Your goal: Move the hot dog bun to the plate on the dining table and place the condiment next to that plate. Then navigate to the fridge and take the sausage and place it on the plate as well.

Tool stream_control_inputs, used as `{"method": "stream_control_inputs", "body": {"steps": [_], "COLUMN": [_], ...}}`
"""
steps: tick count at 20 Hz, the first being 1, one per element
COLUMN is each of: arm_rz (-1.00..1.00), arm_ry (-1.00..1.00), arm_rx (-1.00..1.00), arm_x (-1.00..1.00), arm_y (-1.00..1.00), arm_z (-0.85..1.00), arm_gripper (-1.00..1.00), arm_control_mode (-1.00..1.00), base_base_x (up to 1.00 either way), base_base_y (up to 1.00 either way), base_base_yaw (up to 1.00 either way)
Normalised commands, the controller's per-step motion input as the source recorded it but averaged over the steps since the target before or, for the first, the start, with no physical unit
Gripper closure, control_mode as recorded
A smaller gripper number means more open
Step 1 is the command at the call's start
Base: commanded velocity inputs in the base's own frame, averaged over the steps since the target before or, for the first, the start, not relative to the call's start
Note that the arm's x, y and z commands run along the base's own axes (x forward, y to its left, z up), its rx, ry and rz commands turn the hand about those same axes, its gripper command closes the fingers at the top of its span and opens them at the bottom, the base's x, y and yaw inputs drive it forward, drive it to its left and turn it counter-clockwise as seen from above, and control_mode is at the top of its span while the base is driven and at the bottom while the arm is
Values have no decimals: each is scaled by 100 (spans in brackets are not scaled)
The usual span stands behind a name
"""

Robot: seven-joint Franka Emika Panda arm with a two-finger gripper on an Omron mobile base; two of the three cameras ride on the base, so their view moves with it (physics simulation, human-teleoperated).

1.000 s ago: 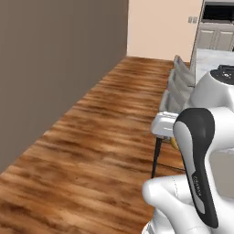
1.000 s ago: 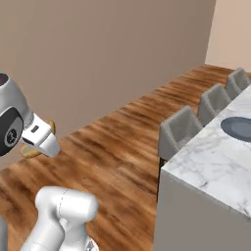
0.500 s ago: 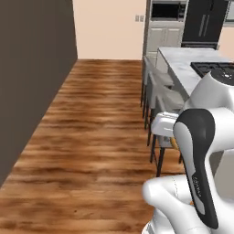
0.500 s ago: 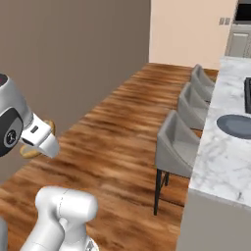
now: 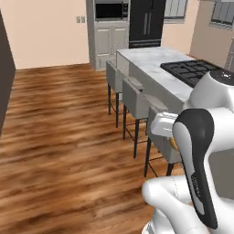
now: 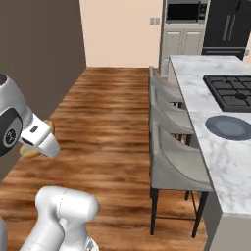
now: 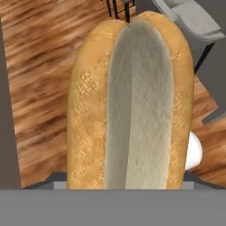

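The hot dog bun (image 7: pixel 131 101) looked golden-tan and speckled, its pale split facing the camera; the jaws pinched it, fingertips hidden behind the bread.

The floor (image 5: pixel 64 137) is brown wood planks, and the far wall (image 6: pixel 120 32) is peach. Three grey stools (image 6: pixel 171 166) stand near white cabinets (image 5: pixel 109 43) with a microwave (image 5: pixel 109 10).

— Where is the plate (image 6: pixel 230 127) sitting?
— On the dining table (image 6: pixel 215 147), just in front of the cooktop (image 6: pixel 230 91).
— And the stools (image 6: pixel 171 162)?
— Standing in a row along the table's left side; the fridge (image 6: pixel 227 24) is standing behind, beside the cabinets (image 6: pixel 184 41).
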Motion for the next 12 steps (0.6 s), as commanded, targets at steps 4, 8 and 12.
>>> {"method": "stream_control_inputs", "body": {"steps": [4,8,12], "arm_rz": [0,0,0], "arm_ry": [0,0,0], "arm_rx": [0,0,0], "arm_x": [0,0,0], "arm_y": [0,0,0], "arm_z": [0,0,0], "arm_gripper": [100,100,100], "arm_control_mode": [100,100,100], "base_base_x": [80,64,55], "base_base_y": [54,56,67], "base_base_yaw": [-67,-67,-69]}}
